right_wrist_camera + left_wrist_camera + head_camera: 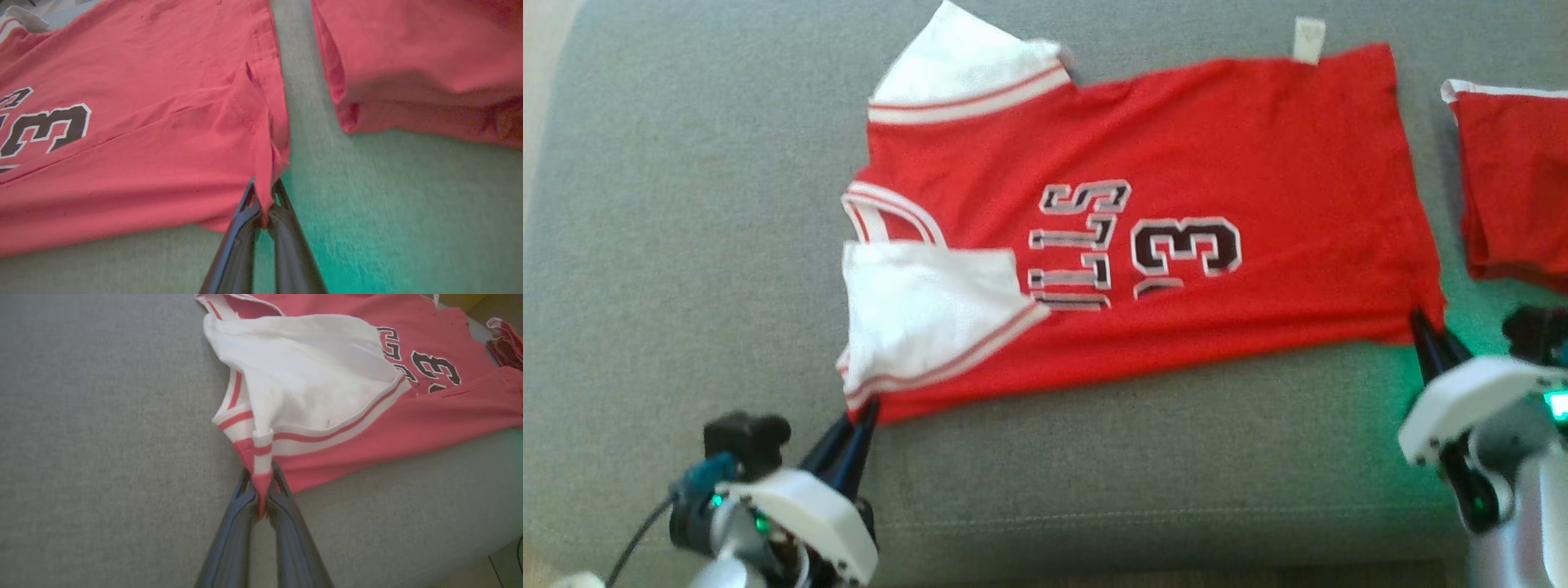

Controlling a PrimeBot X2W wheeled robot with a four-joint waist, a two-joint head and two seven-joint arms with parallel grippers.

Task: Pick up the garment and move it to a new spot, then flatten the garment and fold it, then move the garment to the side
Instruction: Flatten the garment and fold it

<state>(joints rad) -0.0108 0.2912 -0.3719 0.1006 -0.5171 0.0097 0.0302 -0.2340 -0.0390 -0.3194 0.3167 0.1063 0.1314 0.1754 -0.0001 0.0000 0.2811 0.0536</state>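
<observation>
While spread flat on grey cushion point(686, 245), held at both near corners. Clamped tight in left gripper point(261, 488): striped sleeve corner point(262, 455) of red jersey point(1258, 147). Clamped tight in right gripper point(265, 198): hem corner point(263, 163). Stretches away beyond both sets of fingertips. Just outboard of right gripper, apart from jersey: second red garment point(1511, 188).

We see our left gripper point(867, 411) as two long, blue-black fingers point(843, 456) tapering to points, set in a rounded white housing point(809, 510). Beside it sit a black camera block point(746, 437), a teal connector point(707, 474), a black cable point(637, 535) and a green light point(761, 523). Our right gripper point(1419, 318) looks alike, on a silver forearm point(1515, 506)
</observation>
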